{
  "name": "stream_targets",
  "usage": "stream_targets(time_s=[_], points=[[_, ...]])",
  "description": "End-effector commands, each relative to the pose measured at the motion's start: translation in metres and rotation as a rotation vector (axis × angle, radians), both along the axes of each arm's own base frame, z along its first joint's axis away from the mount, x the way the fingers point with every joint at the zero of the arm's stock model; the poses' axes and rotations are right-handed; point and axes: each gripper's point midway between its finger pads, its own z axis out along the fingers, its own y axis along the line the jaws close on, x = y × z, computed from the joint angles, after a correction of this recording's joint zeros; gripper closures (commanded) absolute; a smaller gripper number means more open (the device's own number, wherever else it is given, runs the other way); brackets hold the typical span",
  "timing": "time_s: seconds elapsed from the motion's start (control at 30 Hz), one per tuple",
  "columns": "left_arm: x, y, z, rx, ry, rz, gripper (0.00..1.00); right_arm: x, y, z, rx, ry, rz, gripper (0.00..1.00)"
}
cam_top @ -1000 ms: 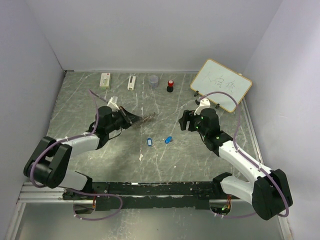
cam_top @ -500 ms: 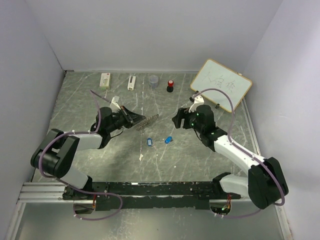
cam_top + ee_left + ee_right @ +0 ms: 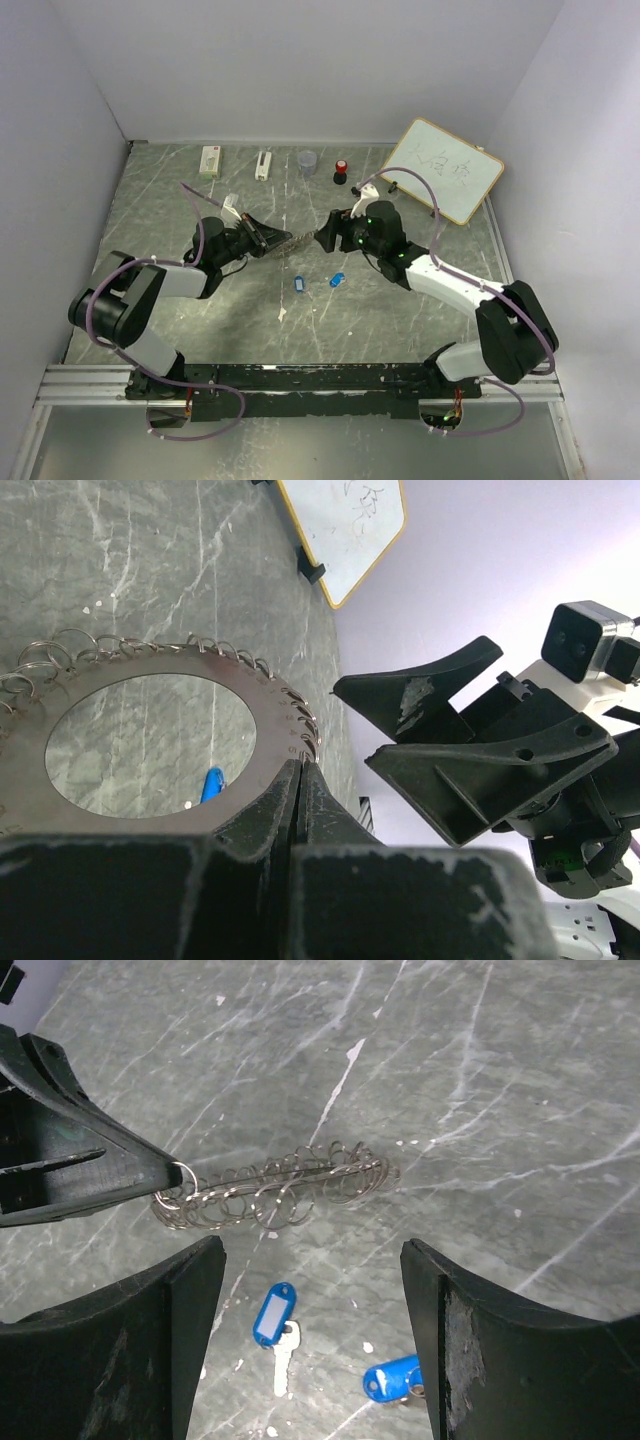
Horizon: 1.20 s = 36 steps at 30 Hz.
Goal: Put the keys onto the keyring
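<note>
The keyring (image 3: pixel 297 240), a grey metal disc fringed with small wire rings, is held edge-on above the table. My left gripper (image 3: pixel 276 240) is shut on its rim; the left wrist view shows the jaws (image 3: pixel 302 766) pinched on the plate (image 3: pixel 150 666). My right gripper (image 3: pixel 326 237) is open, just right of the ring's free edge and apart from it. In the right wrist view the keyring (image 3: pixel 280 1188) lies beyond the open fingers (image 3: pixel 312 1252). Two keys lie on the table below: one with a white-labelled blue tag (image 3: pixel 297 284) (image 3: pixel 272 1313), one all blue (image 3: pixel 337 279) (image 3: pixel 395 1377).
A whiteboard (image 3: pixel 443 170) leans at the back right. Along the back stand a red-and-black knob (image 3: pixel 341 172), a clear cup (image 3: pixel 307 161), a white holder (image 3: pixel 263 165) and a white box (image 3: pixel 210 160). A black rail (image 3: pixel 300 378) runs along the near edge.
My right arm has swung left until its open gripper sits just off the ring's free edge. The left gripper keeps hold of the keyring and has barely moved.
</note>
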Motion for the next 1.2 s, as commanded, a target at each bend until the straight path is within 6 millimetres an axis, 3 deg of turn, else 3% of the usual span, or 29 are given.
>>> stream_targets(time_s=[0.0, 0.27, 0.53, 0.8, 1.17], points=[[-0.002, -0.001, 0.011, -0.033, -0.050, -0.021, 0.93, 0.005, 0.016, 0.011, 0.036, -0.020, 0.016, 0.28], [-0.001, 0.002, 0.010, -0.008, -0.059, -0.002, 0.93, 0.006, 0.026, 0.007, 0.064, 0.008, 0.020, 0.28], [0.001, 0.002, 0.011, 0.018, -0.071, 0.020, 0.93, 0.006, 0.050, 0.012, 0.150, 0.064, 0.055, 0.28], [0.000, -0.003, 0.016, 0.030, -0.099, 0.027, 0.93, 0.004, 0.064, 0.004, 0.225, 0.188, 0.037, 0.28], [-0.001, -0.007, 0.020, 0.056, -0.122, 0.037, 0.93, 0.004, 0.052, 0.007, 0.184, 0.196, -0.031, 0.28]])
